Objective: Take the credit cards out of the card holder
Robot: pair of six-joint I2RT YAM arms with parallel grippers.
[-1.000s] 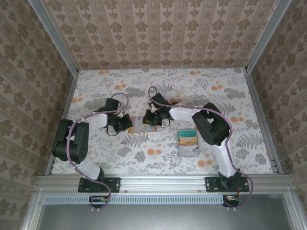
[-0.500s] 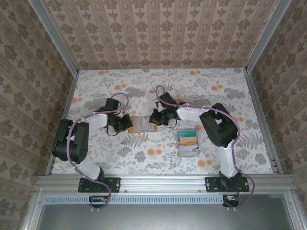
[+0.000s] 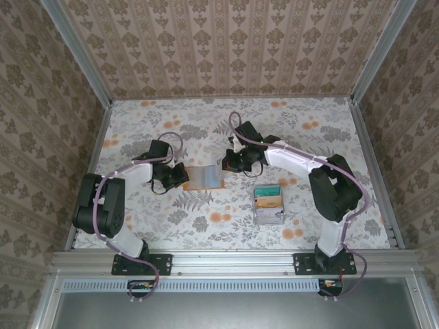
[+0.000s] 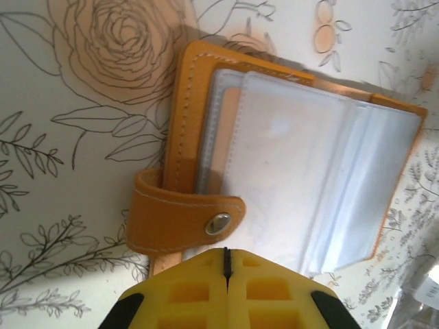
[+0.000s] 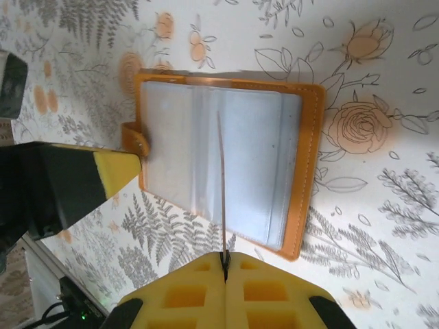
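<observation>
The orange card holder [image 3: 204,178] lies open on the floral table, its clear sleeves [image 4: 295,157] facing up. My left gripper [image 3: 180,177] is shut, its yellow tips [image 4: 226,250] at the holder's left edge beside the snap strap [image 4: 188,216]; I cannot tell whether they pinch that edge. My right gripper [image 3: 232,160] is shut on a thin credit card [image 5: 221,185], seen edge-on and held above the open holder [image 5: 233,164]. The card looks free of the sleeves. The left gripper's yellow finger [image 5: 110,175] shows at the holder's strap side.
A grey tray [image 3: 269,204] with teal and yellow cards sits right of the holder, near the right arm's forearm. Patterned walls enclose the table on three sides, and a metal rail [image 3: 226,259] runs along the near edge.
My right gripper has drawn back and to the right, away from the holder, taking the card with it. The left gripper has stayed at the holder's left edge.
</observation>
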